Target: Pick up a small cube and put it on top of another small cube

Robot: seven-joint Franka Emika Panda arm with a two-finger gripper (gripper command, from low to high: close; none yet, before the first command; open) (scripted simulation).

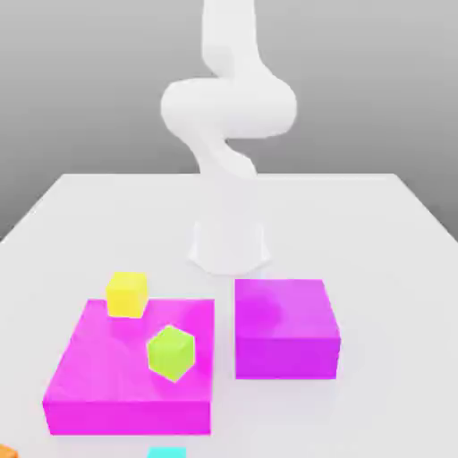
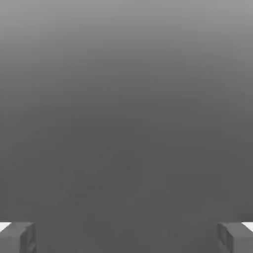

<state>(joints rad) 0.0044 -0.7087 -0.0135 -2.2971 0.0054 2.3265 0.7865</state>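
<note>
White table bears coloured cubes

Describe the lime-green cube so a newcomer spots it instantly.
Two big blocks stand on the white table; take the magenta one at the exterior view's left. The lime-green cube appears over its top, turned corner-on, greener than the yellow cube behind.

simulated scene, plain pale tabletop (image 1: 358, 224), grey backdrop
</note>
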